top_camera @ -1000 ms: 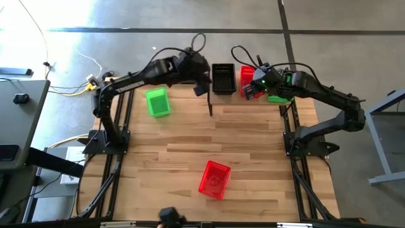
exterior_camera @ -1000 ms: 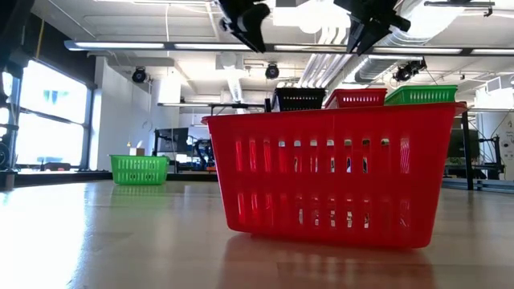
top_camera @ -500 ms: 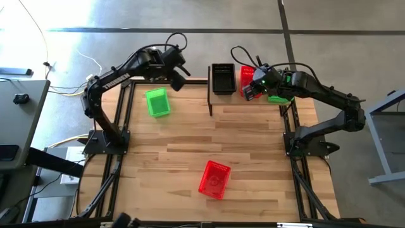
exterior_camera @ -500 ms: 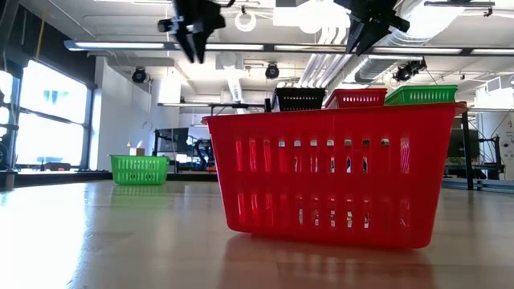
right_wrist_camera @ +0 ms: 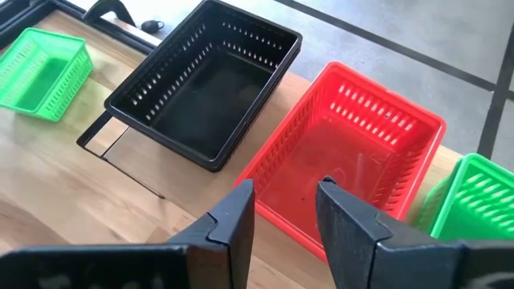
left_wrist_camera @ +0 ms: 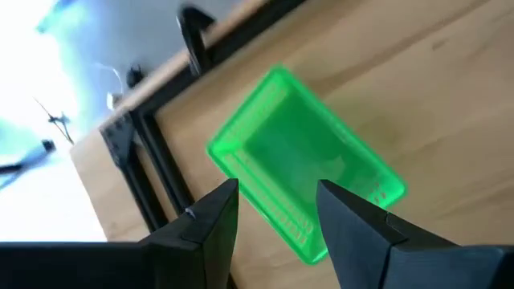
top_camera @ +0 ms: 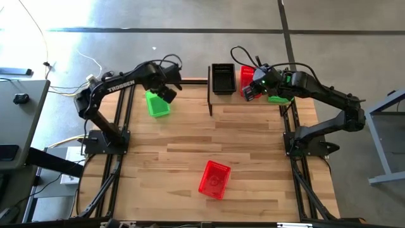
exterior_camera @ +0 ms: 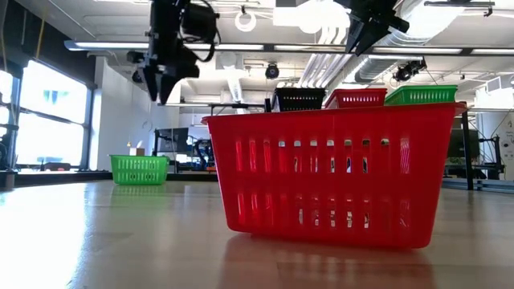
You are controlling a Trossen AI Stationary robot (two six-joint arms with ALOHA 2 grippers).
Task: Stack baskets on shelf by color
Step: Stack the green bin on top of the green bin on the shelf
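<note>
A green basket (top_camera: 157,103) rests on its bottom on the table's far left; it also shows in the left wrist view (left_wrist_camera: 305,193) and the low view (exterior_camera: 139,169). My left gripper (top_camera: 166,92) hovers open above it (left_wrist_camera: 273,213). On the shelf (top_camera: 218,95) at the far edge sit a black basket (top_camera: 223,78), a red basket (top_camera: 247,79) and a green basket (right_wrist_camera: 474,209). My right gripper (right_wrist_camera: 285,209) hangs open above the shelf's red basket (right_wrist_camera: 345,160). Another red basket (top_camera: 214,178) lies near the table's front.
The shelf's black posts (top_camera: 210,101) stand at the table's far middle. The black arm frames (top_camera: 120,126) run along both table sides. Bare wood lies in the table's middle between the green basket and the near red basket.
My left gripper has swung from beside the shelf's black basket toward the table's left edge and come down over the green basket on the table. My right gripper has kept still above the shelf.
</note>
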